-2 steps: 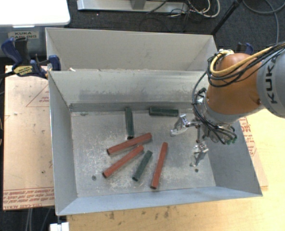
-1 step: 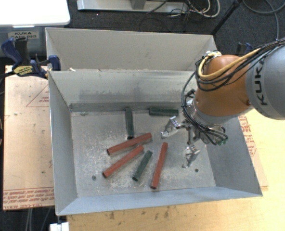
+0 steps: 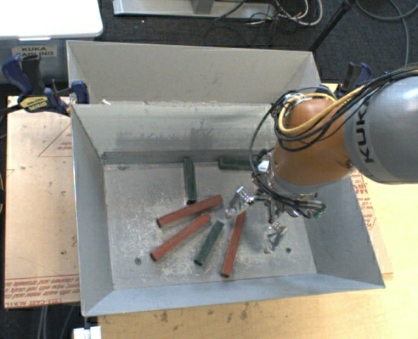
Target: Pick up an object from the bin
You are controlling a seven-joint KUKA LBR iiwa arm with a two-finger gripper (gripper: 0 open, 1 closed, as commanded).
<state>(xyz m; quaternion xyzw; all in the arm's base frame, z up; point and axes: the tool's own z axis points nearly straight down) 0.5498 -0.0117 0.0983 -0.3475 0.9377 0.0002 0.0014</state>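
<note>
Three red-brown sticks: fanned out at mid-floor, toward 6 o'clock.
Gripper: fingers seen spread apart, nothing clamped, at 4 o'clock.
Nearest red-brown stick: upper end just beside one finger.
Dark green sticks: one among the red-brown ones, two by the 12 o'clock wall.
Bin floor: left bare at 9 o'clock.

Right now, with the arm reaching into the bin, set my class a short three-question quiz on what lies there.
1. True or false: the gripper hangs over the left half of the bin.
2. How many red-brown sticks lie in the bin?
3. Which stick is nearest the gripper? A) the rightmost red-brown stick B) the dark green stick by the back wall C) the leftmost red-brown stick

Key: 1 false; 2 three; 3 A.
</note>
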